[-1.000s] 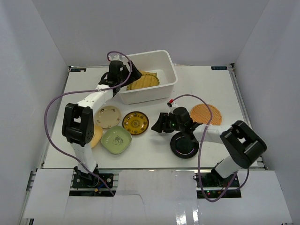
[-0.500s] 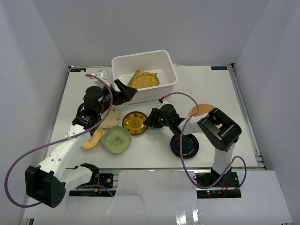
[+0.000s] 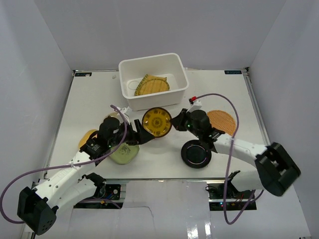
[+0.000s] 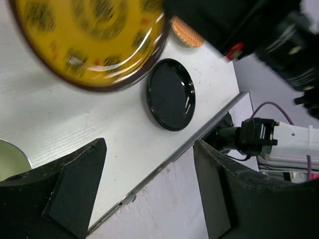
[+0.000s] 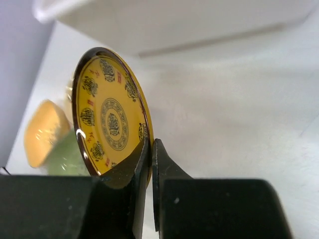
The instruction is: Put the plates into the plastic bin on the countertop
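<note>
My right gripper (image 3: pixel 171 121) (image 5: pixel 151 148) is shut on the rim of the gold patterned plate (image 3: pixel 156 122) (image 5: pixel 108 115), which is held face-up above the countertop (image 3: pixel 224 89), just in front of the plastic bin (image 3: pixel 177 94) (image 5: pixel 174 20). Woven bamboo trays (image 3: pixel 151 85) lie inside the bin. My left gripper (image 3: pixel 138 135) (image 4: pixel 149 191) is open and holds nothing, hovering left of the raised gold plate (image 4: pixel 89 40). A glossy black plate (image 3: pixel 196 153) (image 4: pixel 171 94) and an orange woven round plate (image 3: pixel 224 121) (image 4: pixel 186 35) lie flat on the right.
A pale green plate (image 3: pixel 122 155) (image 5: pixel 70 158) lies partly under my left arm, with a tan plate (image 3: pixel 86 137) (image 5: pixel 44 130) to its left and a beige plate (image 3: pixel 111 117) behind it. Grey walls enclose the counter.
The right gripper closed on the gold plate's rim and lifted it off the countertop. The left arm swung from near the bin down to the middle, over the green plate.
</note>
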